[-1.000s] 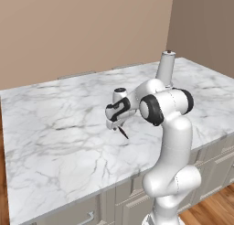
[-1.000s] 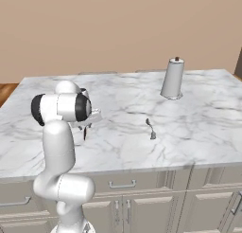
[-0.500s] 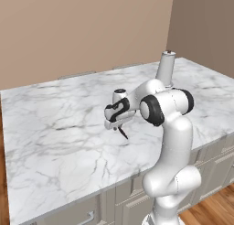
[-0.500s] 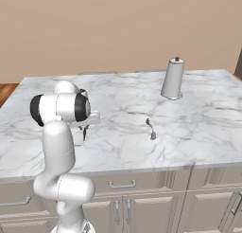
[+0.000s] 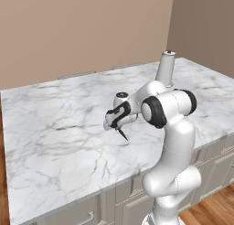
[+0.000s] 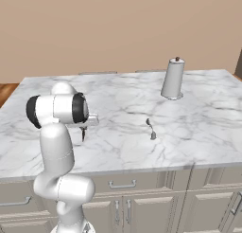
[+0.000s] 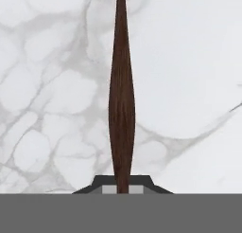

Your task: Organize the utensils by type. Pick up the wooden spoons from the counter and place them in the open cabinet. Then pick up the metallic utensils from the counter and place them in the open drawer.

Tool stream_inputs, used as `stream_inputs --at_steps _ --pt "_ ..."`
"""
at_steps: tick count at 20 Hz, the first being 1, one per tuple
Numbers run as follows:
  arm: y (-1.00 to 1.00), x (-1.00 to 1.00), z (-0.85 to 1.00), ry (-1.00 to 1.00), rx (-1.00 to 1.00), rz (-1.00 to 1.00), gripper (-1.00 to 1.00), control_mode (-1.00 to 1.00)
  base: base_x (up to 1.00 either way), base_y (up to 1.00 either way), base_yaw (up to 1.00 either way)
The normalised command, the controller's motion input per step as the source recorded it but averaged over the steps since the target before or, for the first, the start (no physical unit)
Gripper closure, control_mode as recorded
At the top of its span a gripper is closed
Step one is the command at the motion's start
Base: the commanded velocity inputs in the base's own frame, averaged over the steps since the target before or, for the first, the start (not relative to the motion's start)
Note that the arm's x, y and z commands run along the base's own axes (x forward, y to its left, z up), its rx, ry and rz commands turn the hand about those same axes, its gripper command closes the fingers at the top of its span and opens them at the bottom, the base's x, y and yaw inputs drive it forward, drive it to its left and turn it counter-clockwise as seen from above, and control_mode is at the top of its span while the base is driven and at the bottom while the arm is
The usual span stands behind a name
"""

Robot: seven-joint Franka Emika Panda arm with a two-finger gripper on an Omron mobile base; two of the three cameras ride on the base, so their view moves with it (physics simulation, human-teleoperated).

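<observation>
1. Dark-handled wooden utensil (image 7: 121, 99) is pinched between the gripper (image 5: 119, 129) fingers near the counter (image 5: 55, 141) front edge
2. Silver spoon (image 6: 150, 128) lies mid-counter
3. Slim tapered handle could slip or swivel when lifted

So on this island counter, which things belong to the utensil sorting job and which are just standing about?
Part of the job:
- dark-handled utensil, clamped in the shut gripper
- small silver spoon, lying on the counter

Just there:
- paper towel holder, upright near the far edge
- cabinet fronts below the counter
</observation>
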Motion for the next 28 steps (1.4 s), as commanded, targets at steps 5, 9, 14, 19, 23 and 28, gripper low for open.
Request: stream_inputs --at_steps 5,9,14,19,23,28 --pt "-0.12 -0.09 0.6 -0.09 0.04 -0.03 1.0 -1.0 0.0 0.0 0.0" --pt "-0.19 -0.21 0.96 -0.08 0.06 0.0 1.0 -1.0 0.0 0.0 0.0" --pt "-0.24 -0.91 0.8 -0.16 0.01 0.0 1.0 -1.0 0.0 0.0 0.0" --pt "-0.26 -1.0 0.99 -0.03 0.09 0.0 1.0 -1.0 0.0 0.0 0.0" --pt "-0.29 -0.99 0.95 0.0 0.16 -0.04 1.0 -1.0 0.0 0.0 0.0" --pt "-0.36 -0.62 0.73 0.15 0.18 -0.24 1.0 -1.0 0.0 0.0 0.0"
